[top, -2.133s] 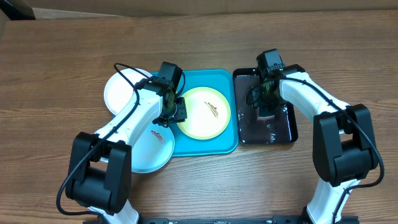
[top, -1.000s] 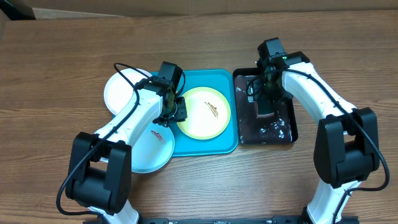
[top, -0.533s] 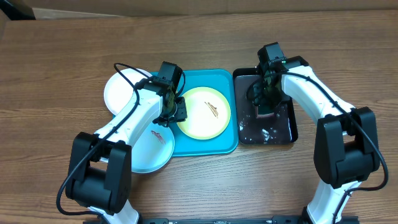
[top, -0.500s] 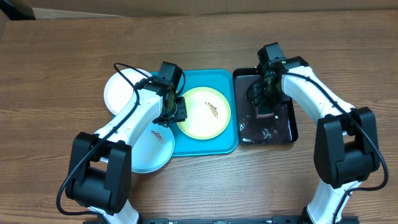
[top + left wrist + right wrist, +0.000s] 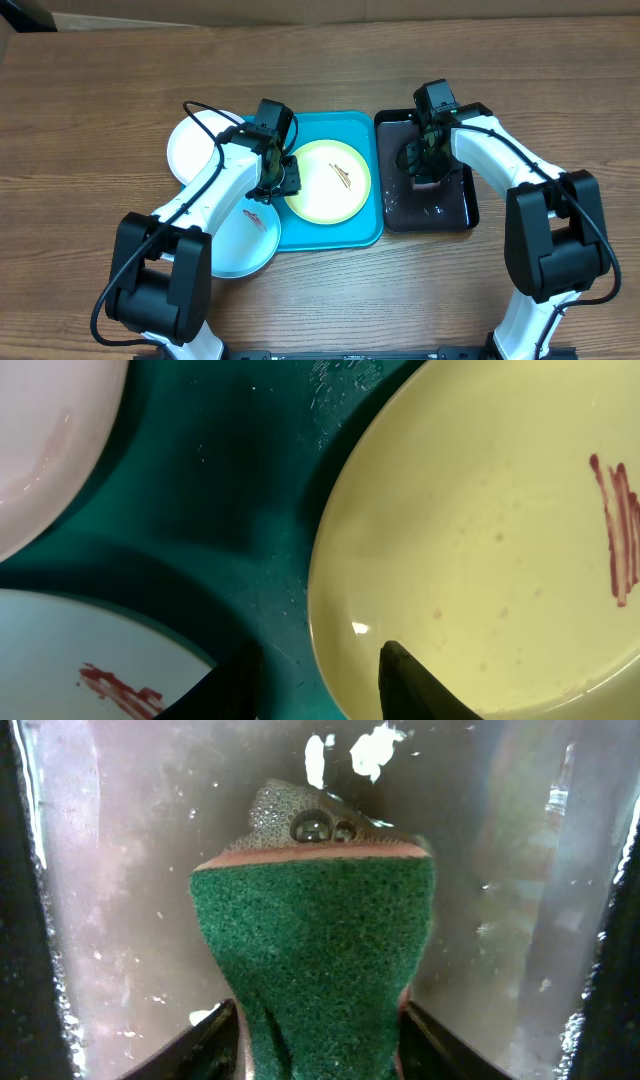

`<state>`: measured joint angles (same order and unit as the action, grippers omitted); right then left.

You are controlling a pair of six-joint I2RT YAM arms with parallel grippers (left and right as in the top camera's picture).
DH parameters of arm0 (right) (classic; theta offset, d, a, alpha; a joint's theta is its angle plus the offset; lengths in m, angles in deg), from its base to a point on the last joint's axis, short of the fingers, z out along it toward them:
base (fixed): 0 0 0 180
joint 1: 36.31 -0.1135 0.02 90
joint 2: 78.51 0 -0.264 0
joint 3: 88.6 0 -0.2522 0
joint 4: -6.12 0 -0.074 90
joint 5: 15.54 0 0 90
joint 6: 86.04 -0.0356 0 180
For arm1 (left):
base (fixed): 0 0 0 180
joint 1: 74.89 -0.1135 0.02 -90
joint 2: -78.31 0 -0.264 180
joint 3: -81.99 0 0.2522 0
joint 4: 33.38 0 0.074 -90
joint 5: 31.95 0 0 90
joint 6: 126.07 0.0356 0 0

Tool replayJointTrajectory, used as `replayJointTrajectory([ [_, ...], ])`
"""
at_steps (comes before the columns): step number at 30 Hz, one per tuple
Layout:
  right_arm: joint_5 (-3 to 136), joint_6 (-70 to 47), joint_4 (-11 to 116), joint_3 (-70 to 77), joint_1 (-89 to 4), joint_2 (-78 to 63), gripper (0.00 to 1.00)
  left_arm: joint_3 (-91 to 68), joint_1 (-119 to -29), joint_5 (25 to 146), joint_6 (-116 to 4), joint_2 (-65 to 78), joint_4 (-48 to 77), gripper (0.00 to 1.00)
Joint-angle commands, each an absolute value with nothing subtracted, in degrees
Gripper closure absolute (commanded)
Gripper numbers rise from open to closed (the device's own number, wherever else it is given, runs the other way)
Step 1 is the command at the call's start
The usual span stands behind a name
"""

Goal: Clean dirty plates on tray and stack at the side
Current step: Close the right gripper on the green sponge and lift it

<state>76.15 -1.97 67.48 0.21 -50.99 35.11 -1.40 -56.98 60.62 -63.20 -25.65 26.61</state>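
The yellow-green plate [image 5: 328, 181] with a reddish smear lies on the turquoise tray [image 5: 340, 232]. My left gripper [image 5: 285, 180] is at its left rim. In the left wrist view the gripper [image 5: 318, 650] has its jaws close about the rim of the plate [image 5: 480, 540], one finger inside and one over the tray [image 5: 230, 480]. The white plate [image 5: 195, 150] and the smeared pale blue plate [image 5: 240, 238] lie on the left part of the tray. My right gripper [image 5: 425, 172] is shut on a green sponge [image 5: 315, 940] with suds.
The glossy black tray [image 5: 455, 208] of soapy water stands right of the turquoise tray, and the sponge is down in it [image 5: 120, 870]. Both arms reach in from the table's front edge. Bare wooden table [image 5: 100, 80] surrounds the trays.
My right gripper has shifted the sponge a little back and forth within the black tray, and the suds have moved. The left arm and the plates have not moved.
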Motion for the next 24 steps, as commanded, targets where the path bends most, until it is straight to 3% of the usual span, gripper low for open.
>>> replayJointTrajectory([
  [1, 75.6, -2.3, 67.4, 0.5, -51.3, 33.8, 0.55, -1.2, -57.1, 60.4, -64.4, -26.3, 26.7, 0.6],
  [3, 75.6, -2.3, 67.4, 0.5, -51.3, 33.8, 0.56, -1.2, -57.1, 60.4, -64.4, -26.3, 26.7, 0.6],
  [7, 75.6, -2.3, 67.5, 0.5, -51.3, 33.8, 0.68, -1.2, -57.1, 60.4, -64.4, -26.3, 26.7, 0.6],
  [10, 75.6, -2.3, 67.5, 0.5, -51.3, 33.8, 0.7, -1.2, -57.1, 60.4, -64.4, -26.3, 26.7, 0.6],
  [11, 75.6, -2.3, 67.5, 0.5, -51.3, 33.8, 0.73, -1.2, -57.1, 60.4, -64.4, -26.3, 26.7, 0.6],
  [13, 75.6, -2.3, 68.5, -0.5, -51.3, 33.6, 0.94, -1.2, -57.1, 60.3, -64.4, -26.3, 26.6, 0.6],
  [14, 75.6, -2.3, 69.4, -1.4, -51.3, 33.3, 0.96, -1.2, -57.1, 60.0, -64.4, -26.3, 26.6, 0.6],
  [24, 75.6, -2.3, 75.6, -6.1, -51.3, 26.9, 0.96, -1.2, -57.1, 58.0, -64.4, -26.4, 26.0, 0.62],
])
